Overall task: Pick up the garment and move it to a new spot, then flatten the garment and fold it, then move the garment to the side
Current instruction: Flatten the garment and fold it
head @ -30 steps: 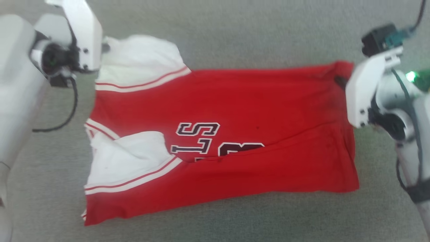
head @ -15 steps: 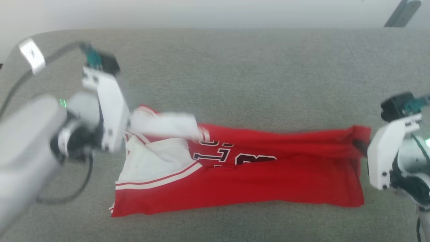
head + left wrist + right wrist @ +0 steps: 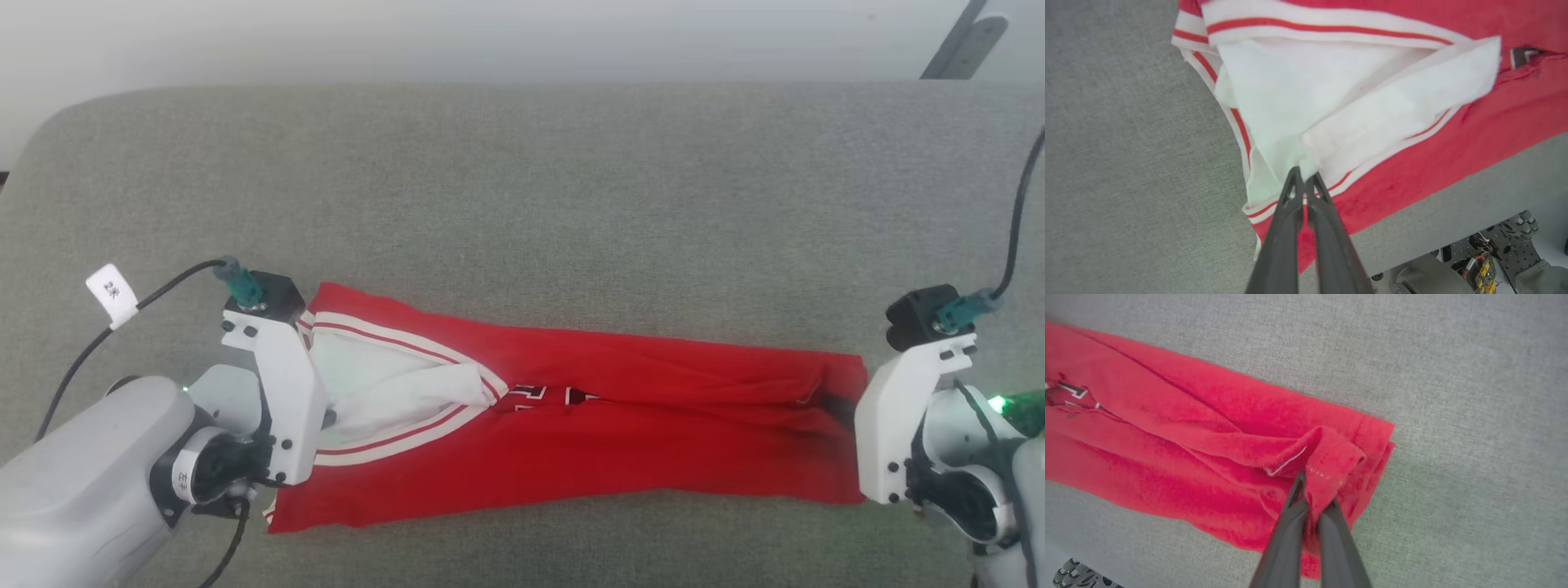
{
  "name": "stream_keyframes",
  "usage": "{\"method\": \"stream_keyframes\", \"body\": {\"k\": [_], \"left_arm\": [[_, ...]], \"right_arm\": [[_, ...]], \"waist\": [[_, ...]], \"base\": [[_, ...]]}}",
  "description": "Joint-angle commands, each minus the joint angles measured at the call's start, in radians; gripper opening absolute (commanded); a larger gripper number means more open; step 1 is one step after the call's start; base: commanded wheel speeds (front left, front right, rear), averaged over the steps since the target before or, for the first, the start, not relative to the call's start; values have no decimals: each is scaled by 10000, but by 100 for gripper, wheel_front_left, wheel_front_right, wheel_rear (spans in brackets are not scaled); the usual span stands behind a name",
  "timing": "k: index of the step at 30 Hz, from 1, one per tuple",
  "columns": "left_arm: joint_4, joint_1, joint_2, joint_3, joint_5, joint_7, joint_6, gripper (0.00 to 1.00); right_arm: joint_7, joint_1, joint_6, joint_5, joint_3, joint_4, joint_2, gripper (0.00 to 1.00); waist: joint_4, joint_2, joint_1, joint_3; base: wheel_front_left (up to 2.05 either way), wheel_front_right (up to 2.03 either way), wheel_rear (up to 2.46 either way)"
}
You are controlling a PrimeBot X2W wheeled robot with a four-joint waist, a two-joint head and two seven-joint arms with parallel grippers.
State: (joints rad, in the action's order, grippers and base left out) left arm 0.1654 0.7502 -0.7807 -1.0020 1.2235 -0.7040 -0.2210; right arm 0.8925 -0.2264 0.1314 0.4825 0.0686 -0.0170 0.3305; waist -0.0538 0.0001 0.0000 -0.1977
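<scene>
The garment (image 3: 620, 425) is a red jersey with white, red-striped trim, lying as a long folded band across the grey surface. Its white lining (image 3: 384, 392) shows at the left end and a bit of dark-and-white print (image 3: 539, 396) peeks from the fold. My left gripper (image 3: 1304, 177) is shut on the white lining (image 3: 1331, 102) at the garment's left end. At the other end my right gripper (image 3: 1316, 490) is shut on a bunched red hem corner (image 3: 1335, 457). Both wrists sit at the garment's ends in the head view, fingers hidden behind the white mounts (image 3: 282, 392) (image 3: 894, 425).
The grey fabric surface (image 3: 522, 204) stretches wide behind the garment, with its rounded corner at the far left. Its near edge lies close below the garment; the robot's base (image 3: 1474, 261) shows beyond it. A tagged black cable (image 3: 114, 294) trails from the left wrist.
Both grippers have drawn the garment's far edge toward me, folding the wide red panel over into a narrow band and covering most of the print. The head camera has also tilted up.
</scene>
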Motion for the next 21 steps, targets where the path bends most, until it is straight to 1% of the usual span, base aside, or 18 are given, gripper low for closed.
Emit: {"method": "stream_keyframes", "body": {"k": [1, 2, 3, 6, 8, 13, 17, 21], "left_arm": [[202, -130, 55, 84, -103, 307, 111, 47], [341, -191, 92, 94, -133, 436, 151, 63], [437, -266, 124, 81, -158, 544, 207, 100], [576, -462, 191, 152, -179, 1002, 340, 100], [548, -660, 134, 169, -253, 1353, 385, 100], [250, -1364, -35, 307, -462, 2641, 387, 100], [-16, -1989, -225, 489, -868, 4049, 334, 100], [-114, -2647, -277, 918, -1054, 5807, 50, 100]], "right_arm": [[-153, -143, -14, 88, 84, -80, -47, 100], [-219, -174, -14, 142, 137, -114, -68, 100], [-282, -194, -14, 208, 142, -147, -90, 100], [-541, -94, -14, 288, 177, -197, 11, 100], [-774, 44, -14, 348, 122, -195, 12, 100], [-1361, 445, -14, 386, -192, -132, -35, 100], [-1724, 772, -13, 327, -518, -133, -113, 100], [-1855, 1017, -11, 257, -833, -321, -165, 100]], "waist": [[49, -1, 0, 67], [66, -1, 0, 115], [81, -1, 0, 176], [73, -1, 0, 432], [55, -1, 0, 625], [-38, -1, 0, 1092], [-147, -1, 0, 1375], [-296, -1, 0, 1536]], "base": [[0, 0, 0], [0, 0, 0], [0, 0, 0], [0, 0, 0], [0, 0, 0], [0, 0, 0], [0, 0, 0], [0, 0, 0]]}}
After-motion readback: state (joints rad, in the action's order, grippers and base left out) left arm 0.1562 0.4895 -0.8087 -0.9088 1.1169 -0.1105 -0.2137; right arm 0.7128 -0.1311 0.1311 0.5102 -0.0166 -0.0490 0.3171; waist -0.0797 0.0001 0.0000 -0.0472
